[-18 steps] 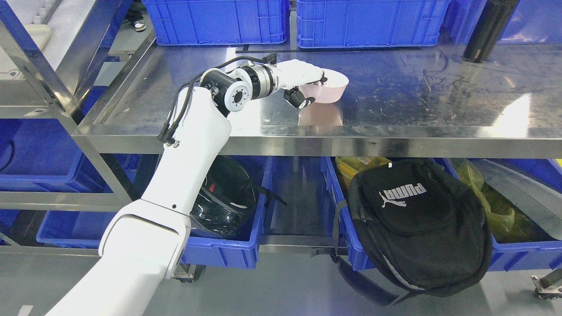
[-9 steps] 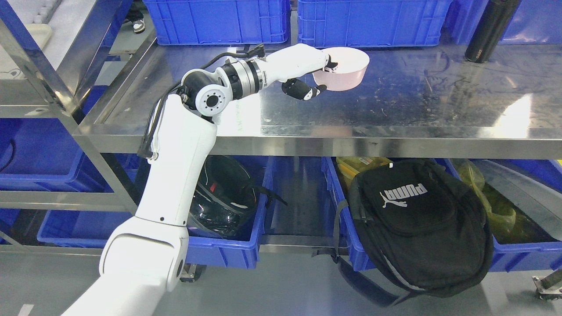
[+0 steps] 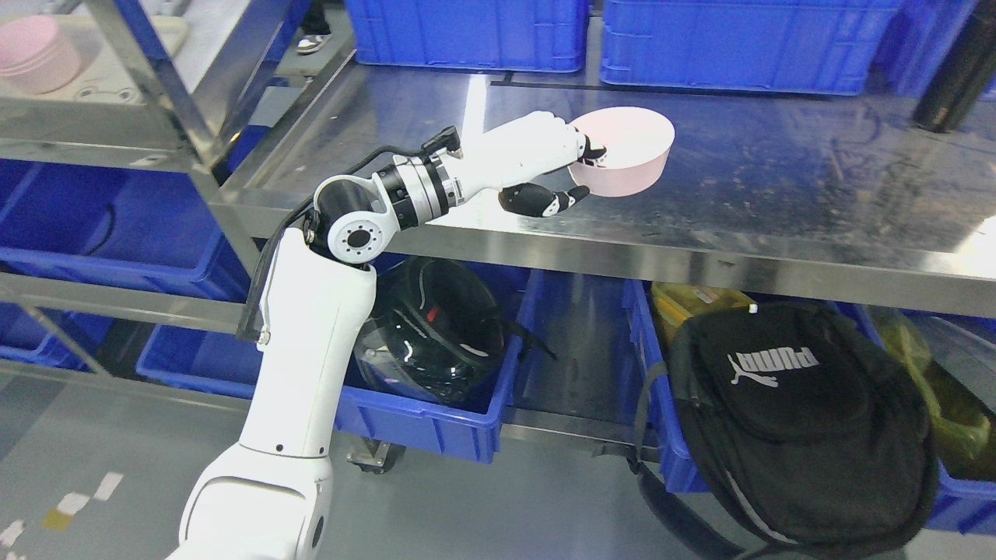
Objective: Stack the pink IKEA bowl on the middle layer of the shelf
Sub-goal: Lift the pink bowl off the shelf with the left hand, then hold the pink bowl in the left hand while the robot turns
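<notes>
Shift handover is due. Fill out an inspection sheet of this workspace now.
Surface: steel table, scuffed and reflective, bare in the middle.
Job's things: pink bowl held above the table; pink bowls already on the shelf at upper left.
Clutter: black bottle on the table at far right.
Grippers: left robot hand grips the bowl's near rim; right robot hand not in view.
Cables: black cable looped along the left forearm and elbow.
Surroundings: blue crates behind the table; black helmet in a blue bin below; black backpack leaning against the bins.
</notes>
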Motion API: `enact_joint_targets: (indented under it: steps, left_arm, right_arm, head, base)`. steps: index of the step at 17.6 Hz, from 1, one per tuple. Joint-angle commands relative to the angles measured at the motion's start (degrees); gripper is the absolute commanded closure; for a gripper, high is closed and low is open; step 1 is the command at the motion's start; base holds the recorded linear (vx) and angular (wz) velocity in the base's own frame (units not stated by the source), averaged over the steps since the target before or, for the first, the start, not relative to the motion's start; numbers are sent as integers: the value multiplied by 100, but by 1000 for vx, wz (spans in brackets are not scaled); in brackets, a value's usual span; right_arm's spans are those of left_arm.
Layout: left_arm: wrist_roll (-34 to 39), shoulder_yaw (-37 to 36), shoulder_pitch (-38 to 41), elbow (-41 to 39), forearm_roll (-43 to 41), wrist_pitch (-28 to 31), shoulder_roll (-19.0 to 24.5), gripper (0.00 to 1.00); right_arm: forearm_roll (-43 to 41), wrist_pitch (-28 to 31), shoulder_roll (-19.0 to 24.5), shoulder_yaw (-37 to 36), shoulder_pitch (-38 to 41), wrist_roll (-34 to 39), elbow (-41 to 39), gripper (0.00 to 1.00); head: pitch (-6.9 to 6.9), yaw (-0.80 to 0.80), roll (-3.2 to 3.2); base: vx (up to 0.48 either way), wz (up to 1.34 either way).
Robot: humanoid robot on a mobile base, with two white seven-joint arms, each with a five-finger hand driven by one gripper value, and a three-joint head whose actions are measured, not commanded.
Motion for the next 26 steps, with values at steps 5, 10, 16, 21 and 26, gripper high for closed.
enact_joint_targets:
  steps: [5,10,16,21,26]
  left_arm:
    - [68,-36,455,-804,108,-240,100,96]
    - [103,-28,630,-839,108,-179,100,96]
    - [121,-45,710,-900,117,112,100,95]
    - [121,-107,718,-909,117,94,100,94]
    - [121,-107,771,-909,117,94,100,94]
  right_arm:
    - [0,5,-100,0,130,4,-100,0]
    - [0,5,-100,0,130,4,-100,0]
    - [0,5,-100,0,130,4,-100,0]
    - [0,5,-100,0,130,4,-100,0]
    - [0,5,-100,0,130,4,-100,0]
  head:
    - [0,0,0]
    - [0,0,0]
    - [2,0,0]
    - [3,0,0]
    - [3,0,0]
  base:
    - [-3,827]
    - [38,1194]
    - [105,1478]
    - [100,971]
    - [141,483]
